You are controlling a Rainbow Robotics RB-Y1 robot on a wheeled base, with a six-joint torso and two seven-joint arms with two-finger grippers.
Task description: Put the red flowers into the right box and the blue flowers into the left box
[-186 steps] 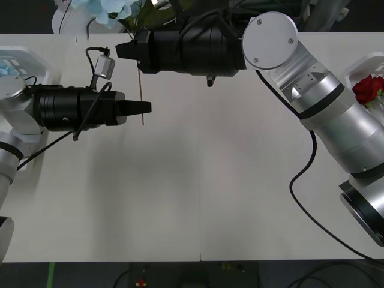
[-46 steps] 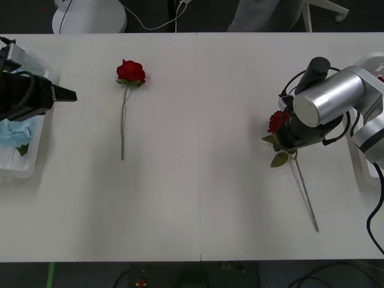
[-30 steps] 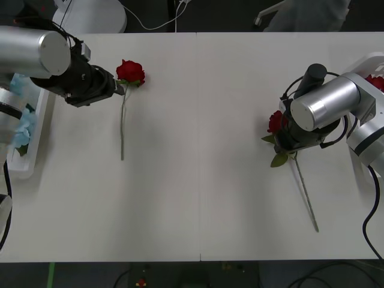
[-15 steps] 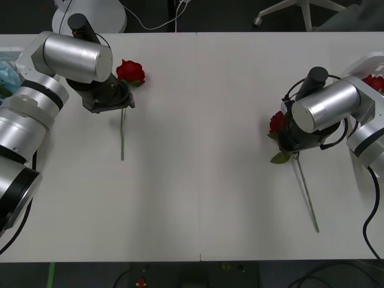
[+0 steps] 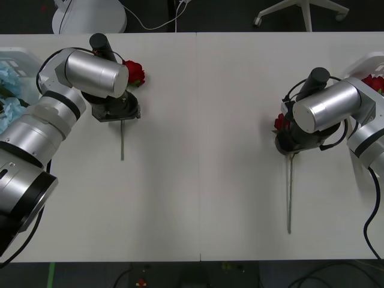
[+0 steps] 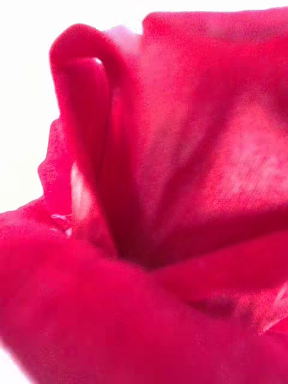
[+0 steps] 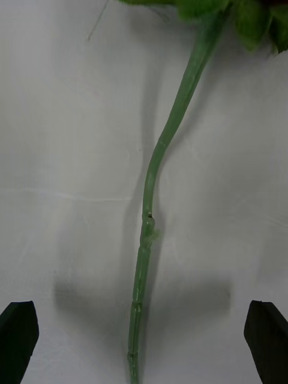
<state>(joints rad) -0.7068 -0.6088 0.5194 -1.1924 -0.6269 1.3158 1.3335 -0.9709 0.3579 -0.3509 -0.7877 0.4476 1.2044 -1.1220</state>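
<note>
White tabletop fills the front view, with dark floor and chair bases beyond its far edge. At about ten o'clock the left gripper (image 5: 122,111) hangs over one of the red flowers (image 5: 133,71); its wrist view shows both black fingertips (image 7: 18,324) spread wide apart on either side of the green stem (image 7: 157,174), not yet closed on it. At about three o'clock the right gripper (image 5: 290,141) sits on the second rose (image 5: 289,186), bloom against it and stem trailing toward six o'clock; those fingers are clamped shut on it, though petals press against its camera. These roses look light and springy, with thin stiff stems and soft crushable blooms, so the stem just below the head seems the safest hold. At nine o'clock the left box (image 5: 24,55) holds the blue flowers (image 5: 11,90). At three o'clock the right box (image 5: 367,60) already holds another red bloom (image 5: 374,83)
</note>
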